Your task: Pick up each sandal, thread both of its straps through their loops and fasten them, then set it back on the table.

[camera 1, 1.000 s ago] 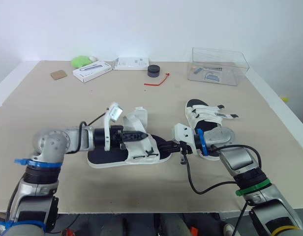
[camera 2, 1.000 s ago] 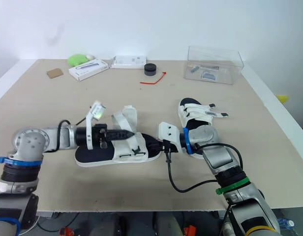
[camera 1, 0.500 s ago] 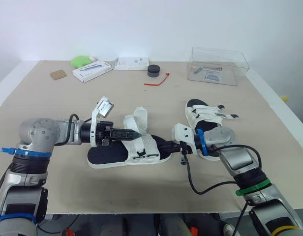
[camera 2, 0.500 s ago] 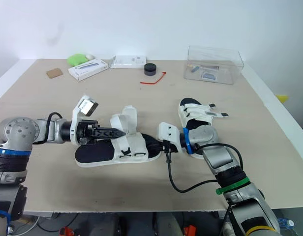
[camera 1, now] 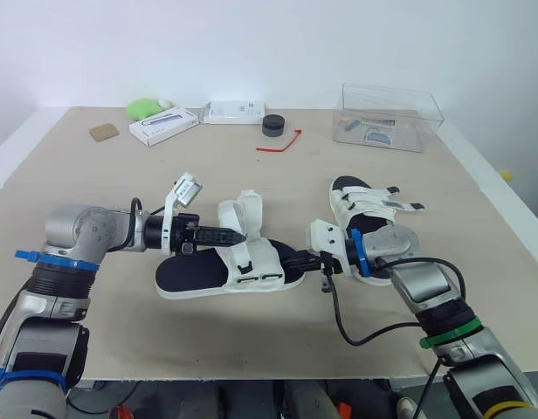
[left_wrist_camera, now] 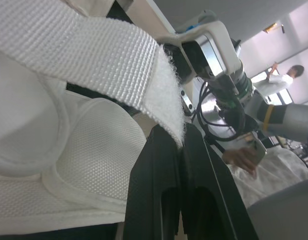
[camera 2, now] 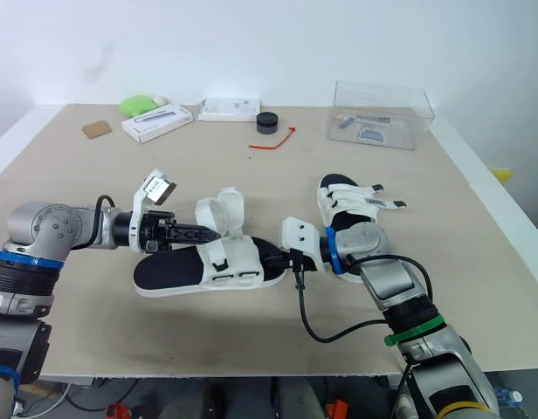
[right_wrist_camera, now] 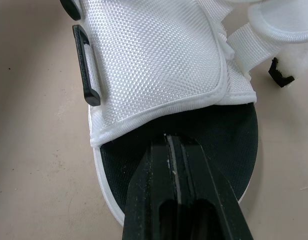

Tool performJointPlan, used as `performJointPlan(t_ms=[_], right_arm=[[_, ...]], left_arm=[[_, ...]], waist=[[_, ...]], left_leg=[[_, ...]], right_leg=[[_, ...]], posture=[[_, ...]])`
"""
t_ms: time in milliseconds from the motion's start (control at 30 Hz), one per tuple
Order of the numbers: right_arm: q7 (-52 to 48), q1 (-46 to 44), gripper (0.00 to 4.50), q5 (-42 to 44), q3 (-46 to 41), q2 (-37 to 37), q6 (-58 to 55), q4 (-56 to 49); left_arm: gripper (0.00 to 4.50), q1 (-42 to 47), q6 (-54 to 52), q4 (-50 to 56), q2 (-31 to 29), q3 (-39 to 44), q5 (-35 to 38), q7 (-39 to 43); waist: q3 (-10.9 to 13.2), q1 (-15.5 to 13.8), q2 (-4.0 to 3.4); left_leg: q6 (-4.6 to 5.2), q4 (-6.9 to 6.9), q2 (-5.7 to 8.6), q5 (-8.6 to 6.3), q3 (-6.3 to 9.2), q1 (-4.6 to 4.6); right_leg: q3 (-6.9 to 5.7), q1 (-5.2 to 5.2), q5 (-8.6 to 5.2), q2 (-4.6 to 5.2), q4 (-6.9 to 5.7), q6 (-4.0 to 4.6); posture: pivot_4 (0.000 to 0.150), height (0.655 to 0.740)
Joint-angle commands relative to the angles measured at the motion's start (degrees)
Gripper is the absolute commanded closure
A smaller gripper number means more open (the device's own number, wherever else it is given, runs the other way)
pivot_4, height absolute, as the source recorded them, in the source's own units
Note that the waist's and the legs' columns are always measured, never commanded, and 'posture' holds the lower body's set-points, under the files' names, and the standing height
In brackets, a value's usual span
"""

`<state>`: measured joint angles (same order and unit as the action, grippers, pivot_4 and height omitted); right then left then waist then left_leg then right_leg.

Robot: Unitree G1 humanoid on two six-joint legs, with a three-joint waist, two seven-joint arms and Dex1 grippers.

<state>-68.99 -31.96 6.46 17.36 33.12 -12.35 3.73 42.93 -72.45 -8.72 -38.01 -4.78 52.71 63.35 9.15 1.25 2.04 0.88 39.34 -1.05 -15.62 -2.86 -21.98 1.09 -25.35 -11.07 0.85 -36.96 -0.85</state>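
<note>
A white sandal [camera 1: 221,278] with a black footbed lies in the middle of the table, one strap [camera 1: 243,209] standing up. My left gripper [camera 1: 240,235] reaches in from the left and is shut on a white strap; in the left wrist view the strap's fuzzy end [left_wrist_camera: 169,107] runs down between the black fingers [left_wrist_camera: 159,175]. My right gripper [camera 1: 297,260] is shut, its fingers [right_wrist_camera: 174,165] resting on the black footbed [right_wrist_camera: 229,145] at the toe end. A second white sandal [camera 1: 367,209] lies behind my right forearm, straps across it.
Along the far edge stand a clear plastic box [camera 1: 389,116], a black round puck [camera 1: 272,125], a red tie [camera 1: 282,144], two white boxes [camera 1: 162,126] [camera 1: 234,112], a green lump [camera 1: 144,108] and a brown square [camera 1: 103,133]. The table's front edge runs close below the sandals.
My left wrist has drawn back to the left, its fingertips staying at the near sandal's strap. The right arm and both sandals have hardly moved.
</note>
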Motion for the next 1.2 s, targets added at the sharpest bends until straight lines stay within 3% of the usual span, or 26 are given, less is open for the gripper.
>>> performJointPlan(t_ms=[33, 1200], right_arm=[[0.33, 0.61, 4.50, -0.60, -0.31, 1.06, -0.32, -0.70], [0.43, 0.54, 4.50, -0.68, 0.02, 1.06, -0.59, -1.29]], left_arm=[[4.46, 0.10, -0.61, 3.16, -0.98, 0.51, 0.50, 2.17], [4.46, -0.05, 3.19, 3.19, 1.06, -1.08, -6.06, 3.65]], waist=[[0.00, -0.01, 0.00], [0.00, -0.01, 0.00]], left_leg=[[0.00, 0.00, 0.00, 0.00, 0.00, 0.00], [0.01, 0.00, 0.00, -0.01, 0.01, 0.00]], right_leg=[[0.00, 0.00, 0.00, 0.00, 0.00, 0.00], [-0.01, 0.00, -0.03, 0.01, 0.00, -0.01]], posture=[[0.150, 0.7400], [0.150, 0.7400]])
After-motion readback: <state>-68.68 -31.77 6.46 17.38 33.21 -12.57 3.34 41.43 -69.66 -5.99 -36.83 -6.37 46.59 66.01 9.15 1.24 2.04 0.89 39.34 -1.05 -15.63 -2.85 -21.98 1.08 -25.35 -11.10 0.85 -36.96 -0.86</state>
